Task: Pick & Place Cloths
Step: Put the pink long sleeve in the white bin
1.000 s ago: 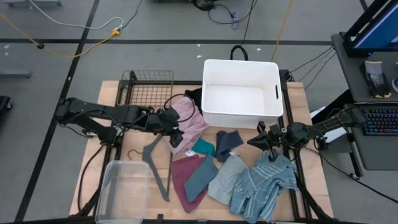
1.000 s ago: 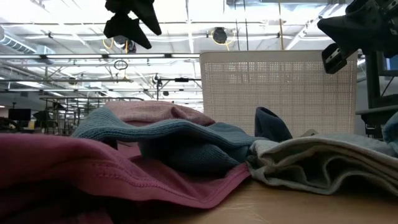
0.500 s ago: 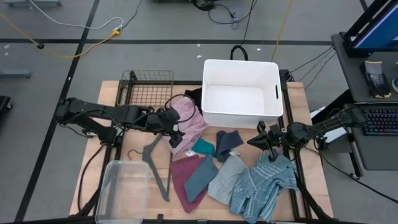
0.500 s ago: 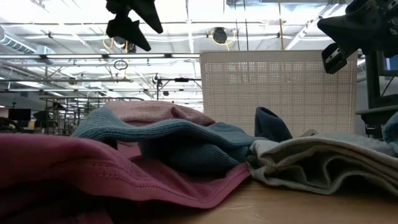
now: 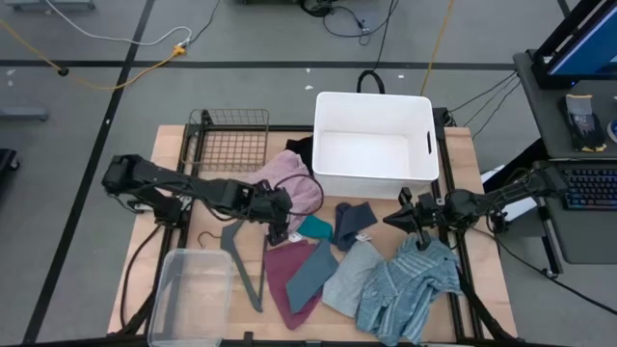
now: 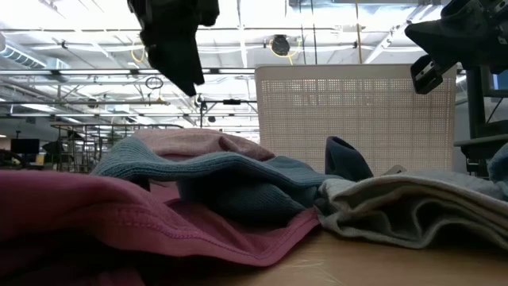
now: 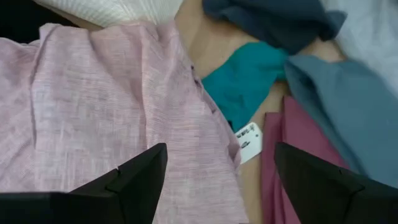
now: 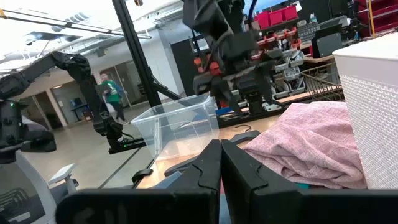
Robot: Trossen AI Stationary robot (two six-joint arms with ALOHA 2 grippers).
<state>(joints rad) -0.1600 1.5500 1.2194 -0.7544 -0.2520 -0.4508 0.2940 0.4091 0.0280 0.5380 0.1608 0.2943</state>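
Left gripper (image 5: 281,229): poised over the near edge of the pink cloth (image 5: 297,188), fingers spread wide with nothing between them; likely set up for a pinch on that hem.
Pink cloth: bunched against the white bin's (image 5: 374,104) front-left corner, directly under the spread fingers in the wrist view (image 7: 99,118), hem with a white tag (image 7: 249,141) between the fingertips.
Teal cloth (image 5: 314,227): just beside the pink hem, toward the right arm; close enough to be caught by mistake.
Maroon cloth (image 5: 280,270): flat near the table's front edge, a grey-blue piece (image 5: 310,273) lying across it.
Striped cloth (image 5: 405,284): spread at the front right, below the right gripper.
Right gripper (image 5: 409,218): raised above the striped cloth, fingers pressed together, empty, seemingly waiting.
Bin: empty, open top, probably the drop spot.
Hanger (image 5: 243,253): on the table left of the maroon cloth, not part of the job.
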